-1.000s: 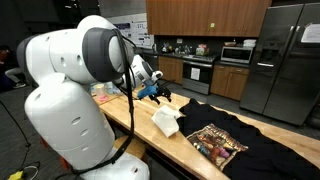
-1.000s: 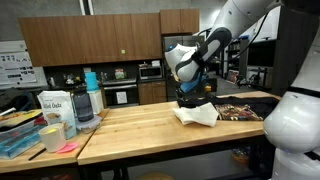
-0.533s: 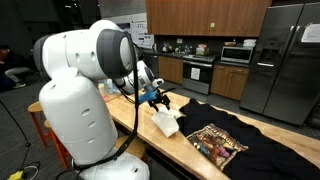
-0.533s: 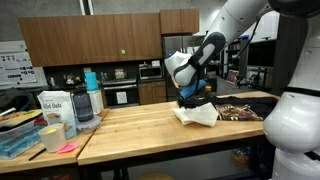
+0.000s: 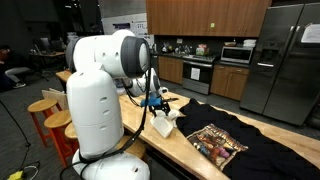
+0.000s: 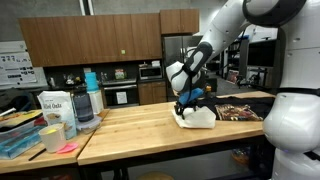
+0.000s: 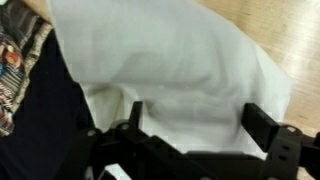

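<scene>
Claw (image 7: 192, 118), fingers apart, hovers low over the crumpled white cloth (image 7: 170, 60) on the worktop (image 7: 295, 38); dark printed shirt (image 7: 25, 75) at left edge

Three cameras, one kitchen counter.
An exterior view looks along the wooden counter (image 5: 190, 155); an exterior view faces that wooden counter (image 6: 140, 125) side-on, farther off; the wrist view looks down close on the white cloth (image 7: 170, 60) all three share.

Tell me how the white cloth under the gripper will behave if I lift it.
Probably floppy: the white cloth lies in soft folds, so it should drape from the open gripper. Likely light, since it looks like thin fabric. Pushed, it would probably bunch on the table.
</scene>
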Available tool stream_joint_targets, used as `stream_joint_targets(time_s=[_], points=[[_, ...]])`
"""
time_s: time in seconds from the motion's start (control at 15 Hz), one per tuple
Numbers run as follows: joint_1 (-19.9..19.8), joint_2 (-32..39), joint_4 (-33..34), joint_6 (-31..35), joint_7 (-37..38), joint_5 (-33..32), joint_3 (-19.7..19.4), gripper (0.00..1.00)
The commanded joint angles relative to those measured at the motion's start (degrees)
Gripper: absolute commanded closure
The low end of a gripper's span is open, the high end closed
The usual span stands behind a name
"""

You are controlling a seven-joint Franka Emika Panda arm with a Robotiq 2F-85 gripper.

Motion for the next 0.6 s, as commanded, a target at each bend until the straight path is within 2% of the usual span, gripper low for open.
stream_joint_targets(time_s=[0.0,0.33,0.53], points=[[0.01,4.61,2.91,3.72,-8.83,6.36,-1.79,0.0],[-0.69,9.15,5.65,10.33,-25.34,18.0,-1.77,0.0],[-1.24,11.57,8.47,10.99,-36.37,24.89,-0.61,0.0]])
